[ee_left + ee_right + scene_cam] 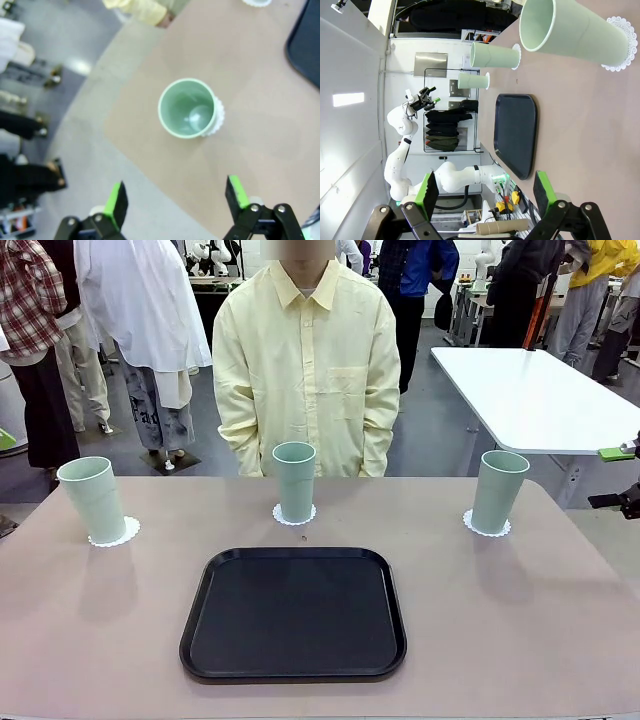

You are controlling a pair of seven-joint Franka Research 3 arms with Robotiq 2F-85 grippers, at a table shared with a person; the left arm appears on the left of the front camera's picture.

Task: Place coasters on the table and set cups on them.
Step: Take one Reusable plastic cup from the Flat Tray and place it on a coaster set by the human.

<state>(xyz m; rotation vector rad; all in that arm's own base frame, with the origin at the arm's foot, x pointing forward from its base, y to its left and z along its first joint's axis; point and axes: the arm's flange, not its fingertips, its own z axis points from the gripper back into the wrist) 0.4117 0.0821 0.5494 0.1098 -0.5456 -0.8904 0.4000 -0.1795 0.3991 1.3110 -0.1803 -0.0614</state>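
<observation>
Standing upright along the far side of the table [560,640], all three cups [294,481] sat on their coasters [294,515], well apart — one left, one centre, one right — beyond a bare black tray [293,612]. The left gripper [175,200] hung above the left cup, jaws spread and holding nothing; the right gripper [485,192] was likewise wide open and empty, off the table's right edge. Judged from this, placing looked done — the careful move was retreating clear without brushing a cup off-centre.
</observation>
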